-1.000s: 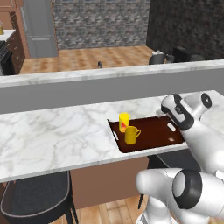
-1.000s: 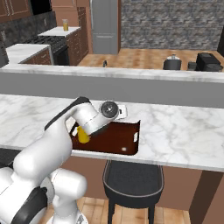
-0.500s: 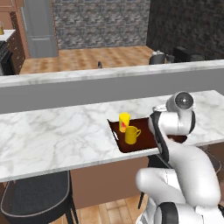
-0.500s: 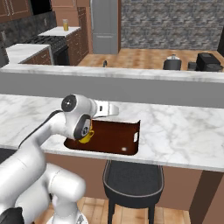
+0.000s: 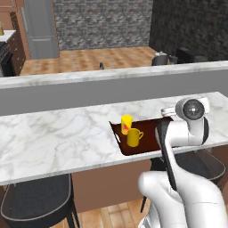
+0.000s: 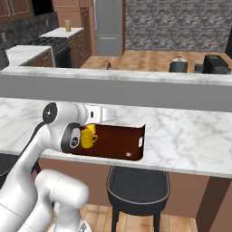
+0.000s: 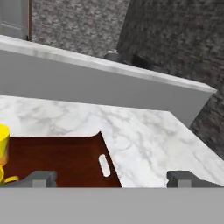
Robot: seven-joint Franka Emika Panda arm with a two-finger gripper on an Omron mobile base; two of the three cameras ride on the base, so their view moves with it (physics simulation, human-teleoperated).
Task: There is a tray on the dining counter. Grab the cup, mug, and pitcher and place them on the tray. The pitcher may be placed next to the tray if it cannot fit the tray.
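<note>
A dark brown tray (image 5: 144,144) lies on the white marble dining counter (image 5: 53,138). On the tray's left part stand the yellow cup (image 5: 126,124) with its red mark and the shorter handled yellow mug (image 5: 133,137). The right base view shows the tray (image 6: 122,140) and the mug (image 6: 87,139), with the cup (image 6: 92,128) half hidden by my arm. My gripper (image 7: 112,178) hangs open and holds nothing above the tray (image 7: 65,159), looking toward its right end, with the cup (image 7: 3,144) at the picture's left edge. The pitcher (image 6: 68,26) with orange juice stands on the far kitchen counter.
A raised grey ledge (image 5: 89,89) runs along the back of the dining counter. Black stools (image 5: 35,200) (image 6: 138,188) stand under its front edge. Bare marble (image 7: 144,131) stretches right of the tray. A dark kettle and appliance (image 6: 179,65) sit beyond the ledge.
My arm has folded and turned its wrist above the tray, and the elbow has swung toward the tray's right end. The gripper stays open. Cup, mug and tray have not moved.
</note>
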